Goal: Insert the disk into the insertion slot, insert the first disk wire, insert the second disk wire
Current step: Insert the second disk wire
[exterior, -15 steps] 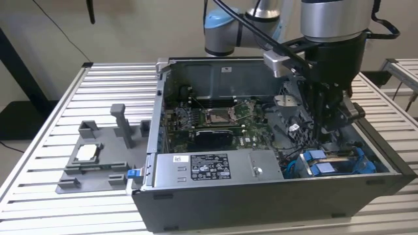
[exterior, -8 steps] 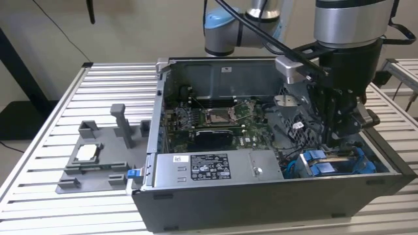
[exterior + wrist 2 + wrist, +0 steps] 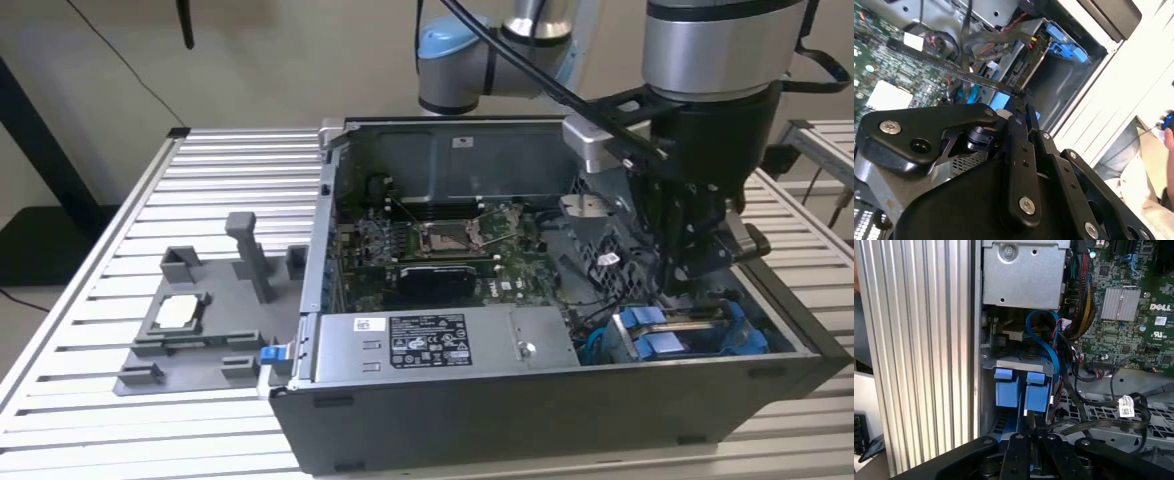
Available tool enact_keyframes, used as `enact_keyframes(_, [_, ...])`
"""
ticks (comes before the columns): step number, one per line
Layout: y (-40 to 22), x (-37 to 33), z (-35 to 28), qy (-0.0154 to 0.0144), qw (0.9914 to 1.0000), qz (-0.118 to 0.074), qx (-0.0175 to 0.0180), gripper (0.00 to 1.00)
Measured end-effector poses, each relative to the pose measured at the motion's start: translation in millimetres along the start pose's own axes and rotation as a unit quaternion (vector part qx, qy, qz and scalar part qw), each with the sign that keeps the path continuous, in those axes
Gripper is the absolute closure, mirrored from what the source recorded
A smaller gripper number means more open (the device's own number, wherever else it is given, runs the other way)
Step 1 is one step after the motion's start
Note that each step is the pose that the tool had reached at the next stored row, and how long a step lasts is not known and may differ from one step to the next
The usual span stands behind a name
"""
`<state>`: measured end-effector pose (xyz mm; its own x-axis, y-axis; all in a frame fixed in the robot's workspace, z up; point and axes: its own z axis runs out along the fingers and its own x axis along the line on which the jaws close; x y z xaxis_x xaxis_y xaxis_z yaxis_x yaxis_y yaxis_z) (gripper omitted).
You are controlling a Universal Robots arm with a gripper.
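Note:
My gripper (image 3: 687,287) reaches down into the open computer case (image 3: 400,420) at the exterior view's right. It hangs just above the insertion slot (image 3: 638,320), a grey bay with bright blue rails. In the second wrist view the gripper (image 3: 1021,97) is shut on the end of a black flat wire (image 3: 954,67). That end is held close to the slot (image 3: 1066,47), where what looks like the disk (image 3: 1021,62) sits between the rails. The first wrist view shows the slot's blue tabs (image 3: 1006,389) just beyond the gripper (image 3: 1034,434), and the black wire (image 3: 1094,424) looping off to one side.
A long grey box with a white label (image 3: 427,345) runs along the case's front, next to the slot. The motherboard (image 3: 447,245) lies in the middle, and loose cables (image 3: 1074,315) crowd the slot. A grey fixture (image 3: 200,330) stands on the slatted table (image 3: 120,240) at the exterior view's left.

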<state>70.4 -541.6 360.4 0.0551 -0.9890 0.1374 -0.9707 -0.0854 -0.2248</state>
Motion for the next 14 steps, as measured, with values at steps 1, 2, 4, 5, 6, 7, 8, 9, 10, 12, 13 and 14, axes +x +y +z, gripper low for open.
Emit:
enact_keyframes(1, [-0.1,0.1,0.2,-0.0076,0.99997,0.003,0.0006,0.84])
enact_keyframes(2, [-0.1,0.2,0.6,-0.0144,0.99988,0.005,0.0009,0.84])
enact_keyframes(4, [-0.5,0.7,1.6,-0.0244,0.99967,0.008,0.0013,0.84])
enact_keyframes(5, [-1.0,1.3,2.2,-0.0266,0.99961,0.008,0.0006,0.84])
enact_keyframes(6, [-1.7,1.9,2.8,-0.0281,0.99957,0.008,-0.0016,0.84])
enact_keyframes(7, [-2.3,2.6,3.3,-0.0296,0.99951,0.008,-0.005,0.84])
enact_keyframes(8, [-3.1,3.5,3.8,-0.0311,0.99944,0.008,-0.0097,0.84])
enact_keyframes(9, [-3.8,4.3,4.2,-0.0324,0.99933,0.008,-0.0153,0.84])
enact_keyframes(10, [-4.6,5.2,4.7,-0.0337,0.99918,0.007,-0.0213,0.84])
enact_keyframes(12, [-7.0,6.9,6.0,-0.037,0.99884,0.007,-0.0299,0.84])
enact_keyframes(13, [-8.4,7.8,6.8,-0.0389,0.9987,0.007,-0.0322,0.84])
enact_keyframes(14, [-9.8,8.8,7.6,-0.0413,0.99857,0.008,-0.033,0.84])
